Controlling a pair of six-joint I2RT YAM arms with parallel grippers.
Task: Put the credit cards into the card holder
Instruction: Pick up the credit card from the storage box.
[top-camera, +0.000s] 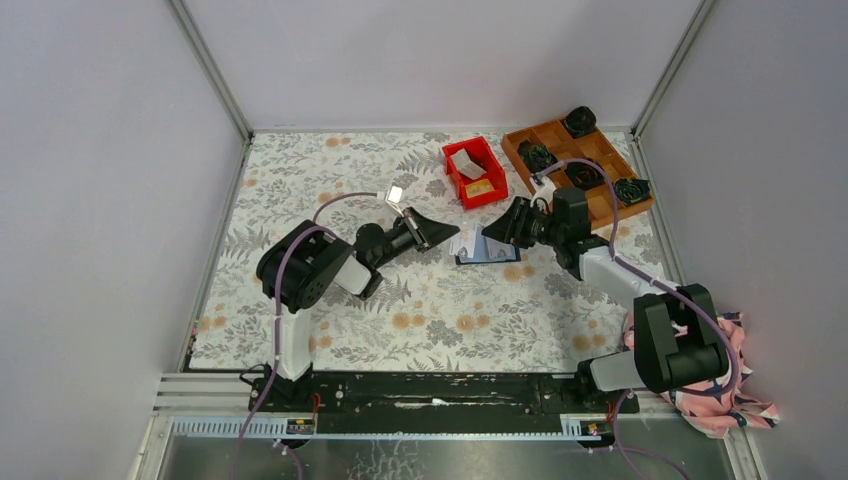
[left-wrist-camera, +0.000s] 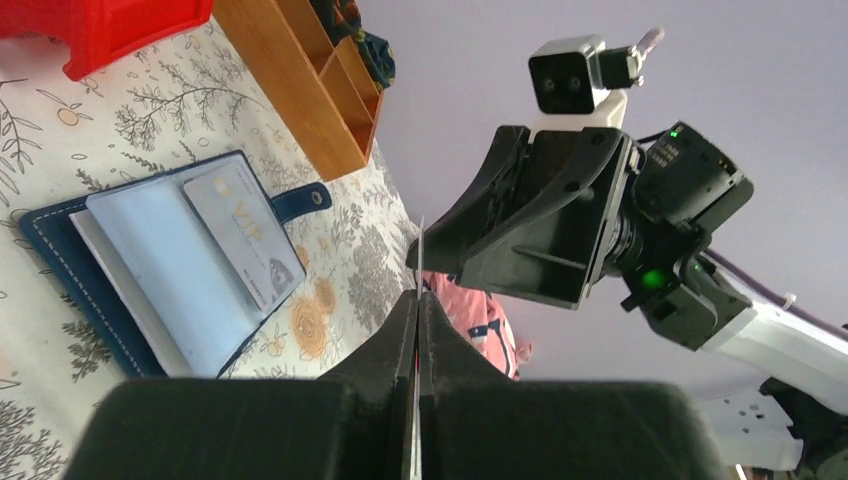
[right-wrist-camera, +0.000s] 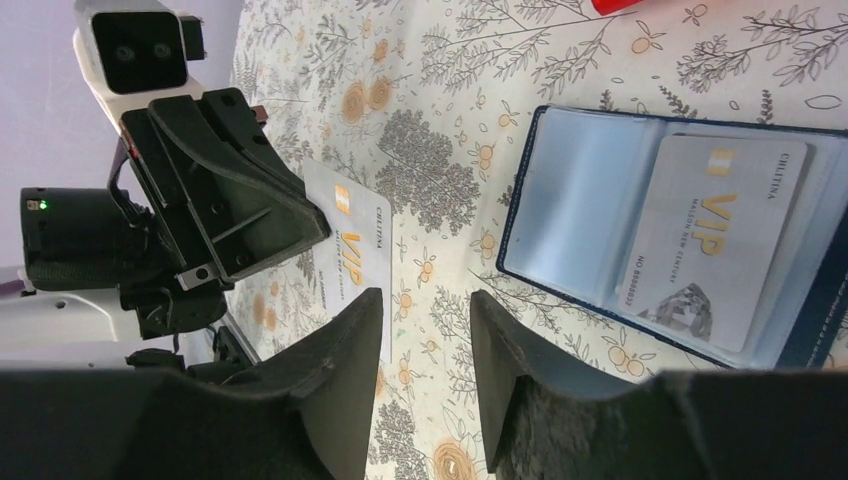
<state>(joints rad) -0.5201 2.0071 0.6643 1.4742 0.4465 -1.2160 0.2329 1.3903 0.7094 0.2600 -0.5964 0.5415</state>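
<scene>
our left gripper (left-wrist-camera: 416, 308) is pressed together on a pale vip card (right-wrist-camera: 350, 250). it pinches the card by one end, so the rest sticks out free toward the card holder (right-wrist-camera: 585, 190). the holder lies open and flat on the flowered table (top-camera: 330, 180) between the two grippers. a second vip card (right-wrist-camera: 715, 240) rests on one of its leaves (whether it is tucked into a pocket or only lying on top, we cannot tell). our right gripper (right-wrist-camera: 425, 335) hovers just beside the held card, its jaws spread and nothing between them.

we judge this to be a hand-over or a steadying move, and that is where it can slip. if the left fingers let go before the right ones have closed, the card drops to the table and lies flat, which makes it hard to pick up. if both pull at once, the thin card may bend or twist out of line. nothing pins the holder down, so a card pushed at a pocket mouth on a slant could shove the whole wallet along or nudge the second card loose. the two grippers are also near enough to bump.
</scene>
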